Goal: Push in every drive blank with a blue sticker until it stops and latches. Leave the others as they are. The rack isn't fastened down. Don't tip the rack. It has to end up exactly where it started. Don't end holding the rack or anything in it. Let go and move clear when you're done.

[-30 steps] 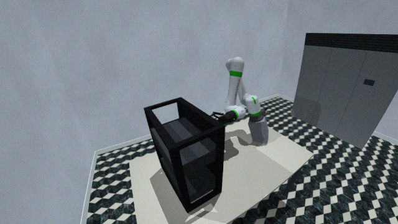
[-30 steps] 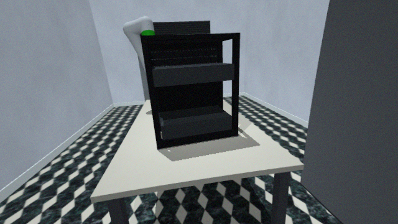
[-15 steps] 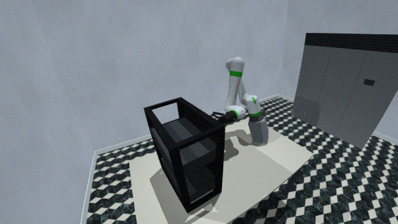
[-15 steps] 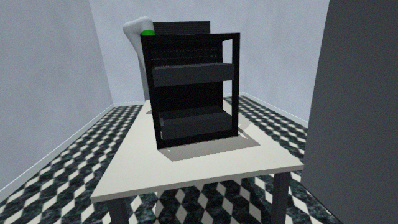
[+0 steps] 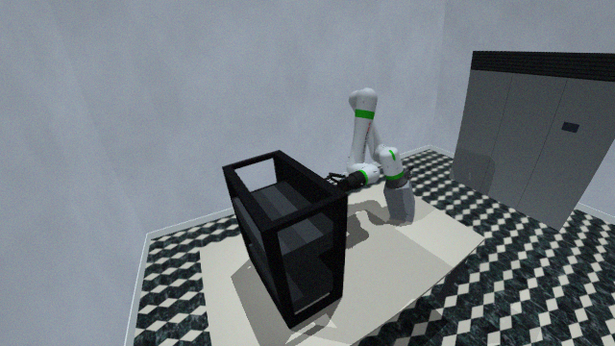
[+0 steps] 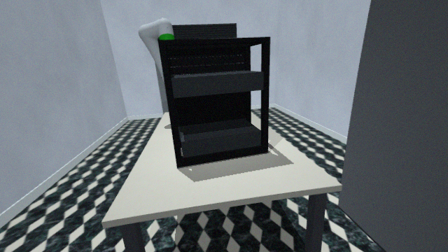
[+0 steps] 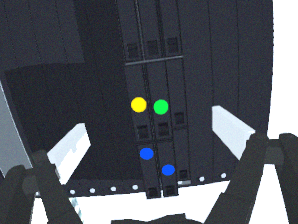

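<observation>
The black rack (image 5: 276,259) (image 6: 265,98) (image 7: 125,184) stands upright on the table. In the wrist view its front shows a narrow stack of dark drive blanks. Two lower blanks carry blue stickers (image 7: 146,153) (image 7: 168,170); their lower ends overlap the rack's bottom edge in the picture and look proud of the blank beside them. Above them, one blank has a yellow sticker (image 7: 138,104) and one a green sticker (image 7: 160,106). My gripper (image 5: 330,177) (image 7: 149,126) is wide open and empty, in front of the rack, its fingers either side of the stack. The exterior view does not show it.
The pale table (image 5: 384,259) (image 6: 150,185) carries the rack and the arm's base (image 5: 400,204). The white arm (image 5: 362,139) (image 6: 152,35) rises behind the rack in the top view. A large grey cabinet (image 5: 519,144) stands beyond the table.
</observation>
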Controlling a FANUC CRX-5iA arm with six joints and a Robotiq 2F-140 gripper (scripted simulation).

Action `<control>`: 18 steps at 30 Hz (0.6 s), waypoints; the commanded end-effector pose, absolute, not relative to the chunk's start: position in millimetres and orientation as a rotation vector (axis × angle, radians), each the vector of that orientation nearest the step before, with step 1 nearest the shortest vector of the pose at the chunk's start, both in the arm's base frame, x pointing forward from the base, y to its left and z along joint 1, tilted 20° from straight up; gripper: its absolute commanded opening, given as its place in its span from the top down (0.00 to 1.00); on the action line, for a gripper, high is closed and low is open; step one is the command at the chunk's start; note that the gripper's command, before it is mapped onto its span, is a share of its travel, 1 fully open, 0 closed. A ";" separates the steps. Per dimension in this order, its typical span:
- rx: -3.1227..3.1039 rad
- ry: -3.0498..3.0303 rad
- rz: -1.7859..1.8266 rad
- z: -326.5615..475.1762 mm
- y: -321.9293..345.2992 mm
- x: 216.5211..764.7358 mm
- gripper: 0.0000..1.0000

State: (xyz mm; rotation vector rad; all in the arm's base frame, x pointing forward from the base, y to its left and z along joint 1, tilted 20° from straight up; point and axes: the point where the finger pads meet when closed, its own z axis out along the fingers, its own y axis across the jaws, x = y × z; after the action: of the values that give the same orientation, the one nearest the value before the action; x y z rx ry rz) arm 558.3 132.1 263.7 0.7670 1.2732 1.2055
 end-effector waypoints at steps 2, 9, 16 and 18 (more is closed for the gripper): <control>0.767 1.273 1.206 263.8 132.2 558.4 0.00; 0.767 1.273 1.206 263.8 132.2 558.4 0.00; 0.767 1.273 1.206 265.1 127.6 558.8 0.00; 0.767 1.273 1.206 266.6 122.4 559.3 0.00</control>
State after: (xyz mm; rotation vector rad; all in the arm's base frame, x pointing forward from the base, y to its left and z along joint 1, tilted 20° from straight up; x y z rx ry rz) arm 558.8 127.6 264.9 0.7671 1.2726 1.2050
